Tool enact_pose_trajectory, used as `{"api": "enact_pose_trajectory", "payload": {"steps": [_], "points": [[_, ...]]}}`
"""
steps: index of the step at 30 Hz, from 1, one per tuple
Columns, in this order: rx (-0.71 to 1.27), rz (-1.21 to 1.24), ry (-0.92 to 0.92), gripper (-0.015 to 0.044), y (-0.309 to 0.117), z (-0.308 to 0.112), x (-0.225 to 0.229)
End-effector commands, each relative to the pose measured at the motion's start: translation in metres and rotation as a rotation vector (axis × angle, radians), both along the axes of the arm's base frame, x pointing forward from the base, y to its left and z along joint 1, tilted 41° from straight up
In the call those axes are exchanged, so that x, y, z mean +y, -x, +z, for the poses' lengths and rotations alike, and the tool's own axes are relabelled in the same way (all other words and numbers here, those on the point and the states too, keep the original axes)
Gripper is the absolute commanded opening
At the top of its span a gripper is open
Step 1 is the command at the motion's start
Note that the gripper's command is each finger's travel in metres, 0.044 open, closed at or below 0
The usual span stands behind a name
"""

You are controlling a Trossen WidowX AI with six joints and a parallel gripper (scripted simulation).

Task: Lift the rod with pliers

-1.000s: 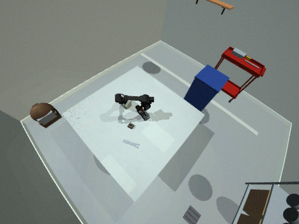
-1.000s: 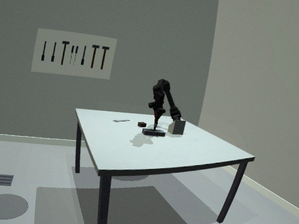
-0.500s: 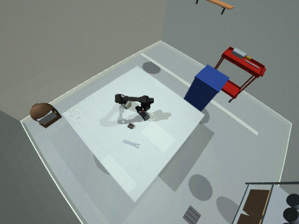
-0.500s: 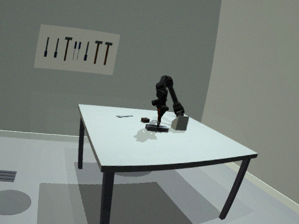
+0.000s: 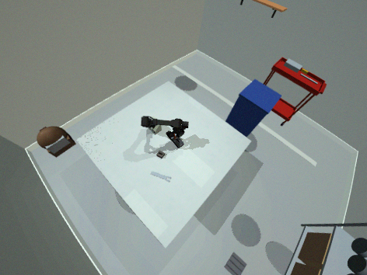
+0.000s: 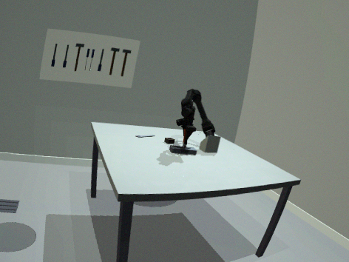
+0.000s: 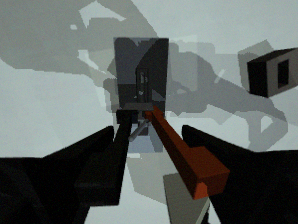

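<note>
No lettering, label, brand, number or sign can be read on anything in the top, exterior or wrist view.

The locking pliers (image 5: 175, 136) (image 6: 185, 140) (image 7: 185, 151), one handle orange and the other near-black, stand jaws-down between the fingers, their handles spread. Their jaw end is at the channel block (image 5: 179, 144) (image 6: 190, 151) (image 7: 126, 62), a dark grey oblong with a narrow slot along its middle, lying flat on the counter. The rod is probably in that slot, though shadow hides its outline. The holster (image 5: 160, 154) (image 6: 169, 140) (image 7: 258, 79), a small brown box with a square opening, sits apart from the block.
</note>
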State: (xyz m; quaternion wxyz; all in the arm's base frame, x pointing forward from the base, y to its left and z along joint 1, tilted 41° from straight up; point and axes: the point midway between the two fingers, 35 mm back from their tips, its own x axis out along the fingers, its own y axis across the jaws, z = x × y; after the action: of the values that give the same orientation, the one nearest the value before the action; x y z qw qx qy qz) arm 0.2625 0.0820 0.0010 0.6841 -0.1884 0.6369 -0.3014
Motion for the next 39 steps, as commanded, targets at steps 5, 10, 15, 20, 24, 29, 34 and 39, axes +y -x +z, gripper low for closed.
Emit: {"api": "enact_pose_trajectory", "payload": {"steps": [5,10,15,20,24,29,34,39], "points": [[0.003,0.009,0.005,0.0315,0.0008,-0.0036,-0.0033],[0.003,0.009,0.005,0.0309,0.0007,-0.0038,-0.0032],[0.003,0.009,0.005,0.0302,0.0007,-0.0041,-0.0028],[0.003,0.009,0.005,0.0295,0.0006,-0.0044,-0.0024],[0.003,0.009,0.005,0.0290,0.0005,-0.0047,-0.0021],[0.003,0.009,0.005,0.0283,0.0004,-0.0050,-0.0017],[0.003,0.009,0.005,0.0277,0.0003,-0.0054,-0.0013],[0.003,0.009,0.005,0.0270,0.0003,-0.0057,-0.0009]]}}
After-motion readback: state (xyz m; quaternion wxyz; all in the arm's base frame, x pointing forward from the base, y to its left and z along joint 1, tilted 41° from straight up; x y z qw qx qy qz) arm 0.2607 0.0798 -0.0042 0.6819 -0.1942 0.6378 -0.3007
